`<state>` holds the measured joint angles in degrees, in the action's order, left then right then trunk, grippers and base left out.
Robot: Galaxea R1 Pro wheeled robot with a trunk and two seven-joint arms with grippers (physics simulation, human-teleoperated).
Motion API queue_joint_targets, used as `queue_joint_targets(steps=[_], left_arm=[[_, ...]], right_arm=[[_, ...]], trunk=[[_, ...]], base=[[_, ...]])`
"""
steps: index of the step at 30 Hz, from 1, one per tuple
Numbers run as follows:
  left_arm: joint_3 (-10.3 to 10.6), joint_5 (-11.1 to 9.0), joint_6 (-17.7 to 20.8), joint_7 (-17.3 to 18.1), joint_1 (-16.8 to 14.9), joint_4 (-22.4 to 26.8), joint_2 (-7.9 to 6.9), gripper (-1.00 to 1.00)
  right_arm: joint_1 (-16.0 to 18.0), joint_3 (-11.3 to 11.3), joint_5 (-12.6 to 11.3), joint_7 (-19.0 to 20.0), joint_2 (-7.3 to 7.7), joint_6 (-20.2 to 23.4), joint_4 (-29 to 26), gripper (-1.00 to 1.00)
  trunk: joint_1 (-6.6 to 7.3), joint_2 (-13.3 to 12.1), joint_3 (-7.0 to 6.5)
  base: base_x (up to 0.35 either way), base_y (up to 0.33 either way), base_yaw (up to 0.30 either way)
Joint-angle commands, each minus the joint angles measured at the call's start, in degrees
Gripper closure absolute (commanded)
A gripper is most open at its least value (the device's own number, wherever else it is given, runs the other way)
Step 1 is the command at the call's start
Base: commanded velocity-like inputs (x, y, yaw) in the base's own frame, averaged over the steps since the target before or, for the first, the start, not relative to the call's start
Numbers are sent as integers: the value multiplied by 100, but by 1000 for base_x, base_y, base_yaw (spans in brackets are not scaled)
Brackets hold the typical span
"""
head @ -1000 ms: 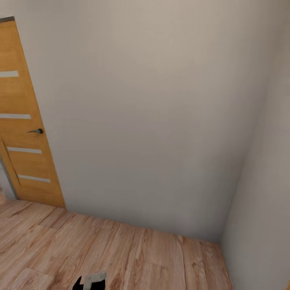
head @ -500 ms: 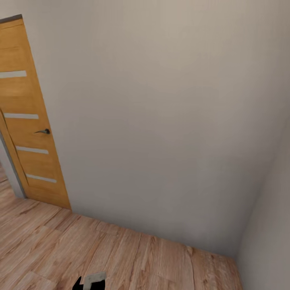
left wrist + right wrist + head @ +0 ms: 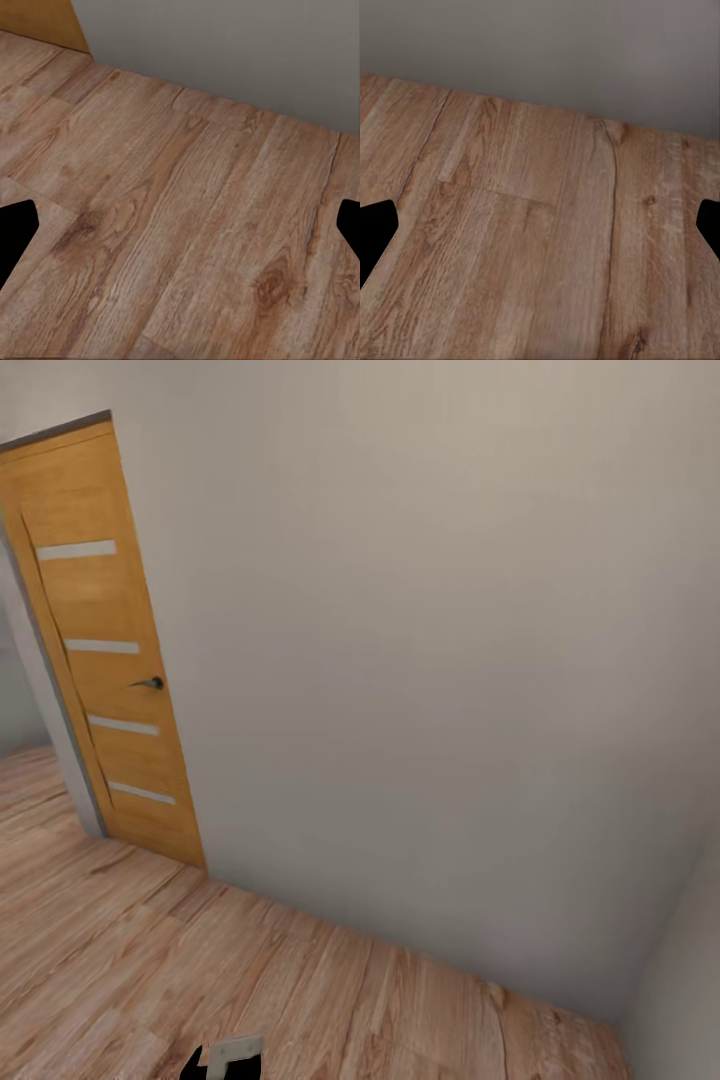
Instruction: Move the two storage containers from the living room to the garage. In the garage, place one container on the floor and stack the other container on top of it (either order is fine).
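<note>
The two storage containers are out of view, and so is the garage. I face a plain grey-white wall (image 3: 430, 660) above light wood plank flooring (image 3: 200, 970). My left gripper (image 3: 180, 232) hangs open over the bare planks, its black fingertips (image 3: 15, 232) wide apart with nothing between them. My right gripper (image 3: 540, 232) is open too, over bare planks near the foot of a wall, fingertips (image 3: 375, 236) far apart and empty.
An orange-wood door (image 3: 105, 650) with frosted strips and a dark handle (image 3: 150, 683) stands at the left of the wall. Left of its grey frame the plank floor (image 3: 25, 780) runs on. A second wall (image 3: 690, 960) closes the corner at the right.
The whole head picture has shifted: the camera has turned left, so the door sits further right in the picture and floor beyond its frame has come into view.
</note>
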<state>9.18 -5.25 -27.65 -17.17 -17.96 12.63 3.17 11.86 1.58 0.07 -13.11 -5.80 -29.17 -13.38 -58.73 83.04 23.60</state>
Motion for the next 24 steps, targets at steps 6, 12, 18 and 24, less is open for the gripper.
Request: queue_joint_targets(steps=[6, 12, 18, 24], left_arm=[[47, -61, -21, -6, -6, -7, -1, -100], [49, -56, -21, 25, -6, -7, -1, -100], [47, -55, -21, 29, -6, -7, -1, -100], [49, -55, -21, 29, -6, -7, -1, -100]], right_arm=[[3, 18, 2, -34, 0, -11, 2, -100], [2, 18, 2, -34, 0, -10, 2, -100], [1, 18, 2, -34, 0, -17, 2, -100], [1, 18, 2, -34, -1, -18, 2, -100]], trunk=[[0, 4, 6], [0, 4, 6], [0, 4, 6], [0, 4, 6]], base=[[140, 0, 271], [288, 0, 272], [118, 0, 144], [16, 0, 21]])
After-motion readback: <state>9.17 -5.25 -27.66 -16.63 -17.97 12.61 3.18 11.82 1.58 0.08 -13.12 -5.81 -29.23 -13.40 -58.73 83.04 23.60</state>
